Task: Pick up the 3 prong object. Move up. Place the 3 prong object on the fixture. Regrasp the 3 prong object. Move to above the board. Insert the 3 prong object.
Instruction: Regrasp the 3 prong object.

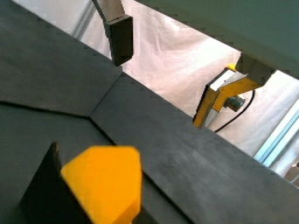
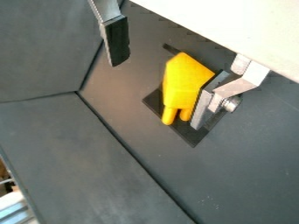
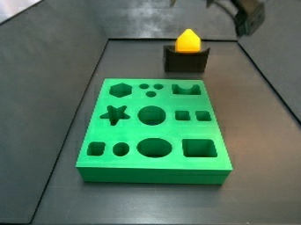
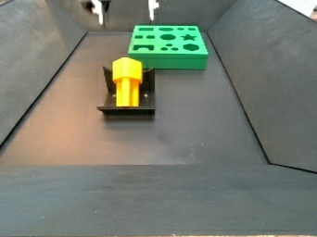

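You have the 3 prong object [image 4: 126, 78] resting on the fixture [image 4: 128, 106], near you in this side view, with the board [image 4: 170, 44] lying farther back and to the right. The gripper [image 4: 121, 8] hangs above, apart from both, fingers spread with nothing between them.

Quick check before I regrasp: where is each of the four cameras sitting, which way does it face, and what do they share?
Wrist view: on the arm, looking past a finger down at the 3 prong object.
Wrist view: above the piece lying on the fixture, open gripper over it.
Side view: beyond the board, facing the fixture; gripper barely in frame.
Side view: opposite end; fingertips at the top.
All four share the piece.
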Tool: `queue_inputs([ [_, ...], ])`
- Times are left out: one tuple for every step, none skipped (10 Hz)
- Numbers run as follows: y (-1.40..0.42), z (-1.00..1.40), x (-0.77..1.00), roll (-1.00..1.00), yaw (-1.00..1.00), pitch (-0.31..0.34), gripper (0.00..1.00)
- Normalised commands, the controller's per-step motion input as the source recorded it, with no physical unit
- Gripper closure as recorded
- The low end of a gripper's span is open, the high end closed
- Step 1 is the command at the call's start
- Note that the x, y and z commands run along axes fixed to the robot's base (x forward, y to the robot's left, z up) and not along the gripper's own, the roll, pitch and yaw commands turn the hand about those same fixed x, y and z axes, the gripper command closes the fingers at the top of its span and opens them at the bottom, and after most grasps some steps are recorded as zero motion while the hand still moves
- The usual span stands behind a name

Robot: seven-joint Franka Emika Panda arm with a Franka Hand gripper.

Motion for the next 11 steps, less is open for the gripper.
queue_inputs([
  [0.05, -1.0, 0.07, 0.1, 0.11, -0.04, 0.0],
  [0.05, -1.0, 0.08, 0.07, 0.08, -0.06, 0.0],
  [0.04, -1.0, 0.08, 0.07, 0.07, -0.068, 0.0],
  [0.04, -1.0, 0.09, 0.06, 0.05, -0.075, 0.0],
  [0.03, -1.0, 0.1, 0.06, 0.03, -0.073, 0.0],
  [0.02, -1.0, 0.11, 0.06, 0.01, -0.063, 0.0],
  [0.02, -0.98, 0.11, 0.06, 0.0, -0.058, 0.0],
  [0.01, -0.73, 0.09, 0.06, -0.01, -0.044, 0.0],
  [0.01, -0.64, 0.08, 0.05, -0.01, -0.038, 0.0],
  [0.01, -0.45, 0.07, 0.05, -0.01, -0.027, 0.0],
  [0.0, -0.26, 0.07, 0.05, 0.0, -0.015, 0.0],
])
